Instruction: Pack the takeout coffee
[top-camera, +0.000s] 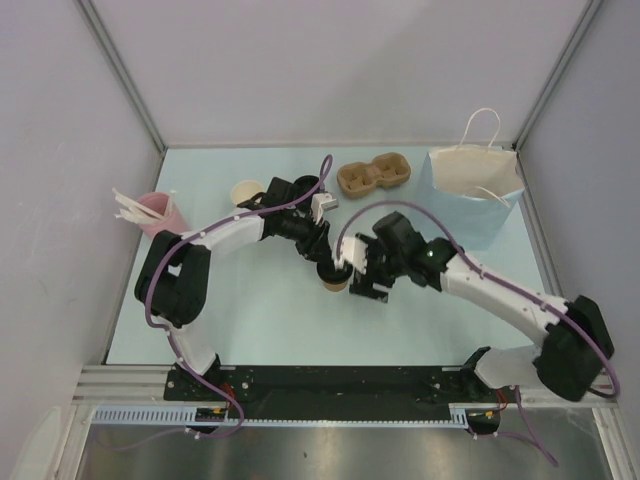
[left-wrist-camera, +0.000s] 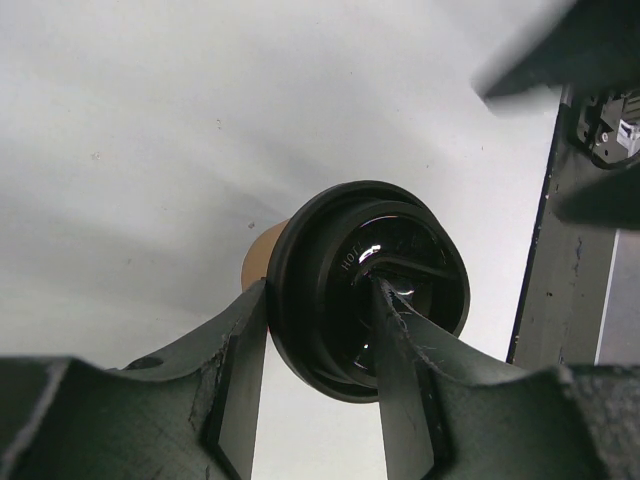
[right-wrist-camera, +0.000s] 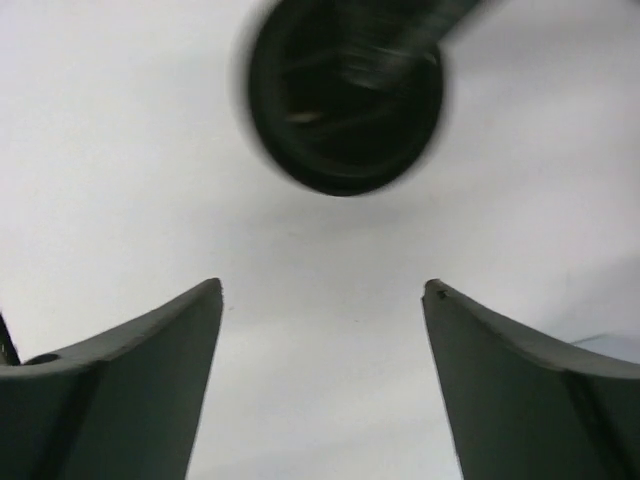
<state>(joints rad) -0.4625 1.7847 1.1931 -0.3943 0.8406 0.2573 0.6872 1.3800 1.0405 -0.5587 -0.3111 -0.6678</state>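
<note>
The takeout coffee (top-camera: 333, 278) is a small tan paper cup (left-wrist-camera: 262, 256) with a round black lid (left-wrist-camera: 372, 268), standing mid-table. My left gripper (top-camera: 326, 262) is shut on it (left-wrist-camera: 320, 290): one finger presses the outside of the lid's rim, the other lies across the lid's top. My right gripper (top-camera: 357, 281) is just right of the cup, apart from it. In the right wrist view its fingers stand wide open (right-wrist-camera: 322, 290) with nothing between them, and the blurred black lid (right-wrist-camera: 345, 100) lies ahead.
A light blue paper bag (top-camera: 475, 190) with handles stands at the back right. A brown two-cup carrier (top-camera: 373, 176) lies at the back centre. A tan cup (top-camera: 247, 192) and a pink cup of white stirrers (top-camera: 150, 212) are at the back left.
</note>
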